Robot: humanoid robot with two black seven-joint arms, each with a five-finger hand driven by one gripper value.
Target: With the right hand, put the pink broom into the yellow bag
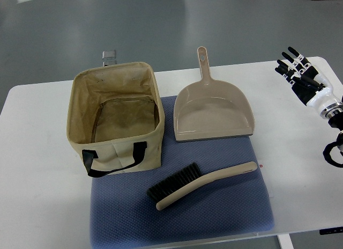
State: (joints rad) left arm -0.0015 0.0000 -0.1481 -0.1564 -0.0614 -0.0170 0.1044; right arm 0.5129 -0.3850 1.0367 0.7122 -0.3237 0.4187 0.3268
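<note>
I see a table (37,168) with a mat (214,211) lying on it. The bag (115,117) stands on the left, partly on the mat, with its mouth open upward. The dustpan (211,112) lies to the right of the bag, at the back of the mat. The broom (201,185) lies on the mat in front of the dustpan. My right hand (303,74) is far off to the right, above the table's back corner.

Right hand (301,73) raised, fingers (289,60) spread, empty.
</note>
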